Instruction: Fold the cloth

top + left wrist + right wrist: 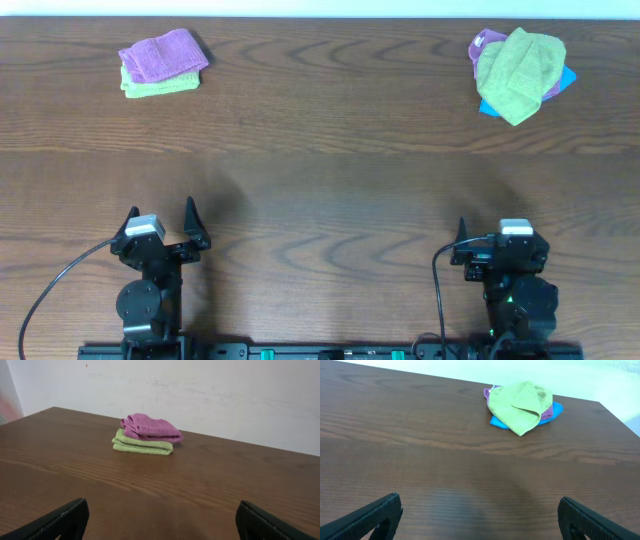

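Cloth [518, 62] atop far-right pile [486, 44] (purple, blue beneath); left pincer [161, 216], right pincer [479, 501] apart, empty.

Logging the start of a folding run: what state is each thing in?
cloth: crumpled, unfolded, on the right purple towel.
right purple towel: mostly covered.
blue cloth: lowest, mostly covered.
left purple towel: folded, on the pale green towel.
pale green towel: folded flat.
left gripper: open, empty.
right gripper: open, empty.
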`<state>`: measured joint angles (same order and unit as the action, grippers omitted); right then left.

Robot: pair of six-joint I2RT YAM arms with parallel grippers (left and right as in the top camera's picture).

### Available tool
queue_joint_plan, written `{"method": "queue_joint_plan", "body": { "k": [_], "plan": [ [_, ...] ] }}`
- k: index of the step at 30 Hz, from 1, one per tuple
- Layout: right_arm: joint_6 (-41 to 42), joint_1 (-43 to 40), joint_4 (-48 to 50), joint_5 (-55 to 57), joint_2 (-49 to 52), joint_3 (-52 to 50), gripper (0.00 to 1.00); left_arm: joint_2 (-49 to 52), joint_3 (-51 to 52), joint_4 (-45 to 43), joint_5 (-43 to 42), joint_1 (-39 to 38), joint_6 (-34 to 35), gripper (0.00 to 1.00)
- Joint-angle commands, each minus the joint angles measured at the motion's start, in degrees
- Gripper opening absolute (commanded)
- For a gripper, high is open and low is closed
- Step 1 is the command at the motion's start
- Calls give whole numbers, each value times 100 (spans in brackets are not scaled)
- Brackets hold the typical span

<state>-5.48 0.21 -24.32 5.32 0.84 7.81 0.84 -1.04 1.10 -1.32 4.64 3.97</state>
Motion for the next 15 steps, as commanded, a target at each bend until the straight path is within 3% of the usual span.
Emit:
{"method": "queue_joint_plan", "body": {
  "k": [1,15],
  "plan": [
    [50,-94,-11,-44,-55,-76,99,-59,76,321,24,-15,-122,96],
    [50,-94,-9,-44,-55,-76,99,-59,76,321,24,-15,-122,96]
  ]
}}
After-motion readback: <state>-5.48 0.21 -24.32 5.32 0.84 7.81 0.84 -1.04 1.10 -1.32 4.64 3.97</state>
